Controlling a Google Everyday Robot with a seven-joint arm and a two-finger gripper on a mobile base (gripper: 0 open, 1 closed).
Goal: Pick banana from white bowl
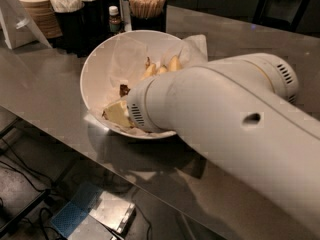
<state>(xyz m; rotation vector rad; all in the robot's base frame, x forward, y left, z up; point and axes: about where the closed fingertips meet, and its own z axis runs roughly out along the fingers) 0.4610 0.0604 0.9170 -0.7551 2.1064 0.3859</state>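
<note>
Camera view: gripper sits low in the white bowl, beside the bananas to reach one; grip state unclear.

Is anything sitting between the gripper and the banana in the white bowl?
Nothing visible does. The gripper is down inside the white bowl near the bananas, but the robot's arm covers most of them, hiding the gap between.

On the grey counter stand a dark holder of wooden sticks and a small bottle.
</note>
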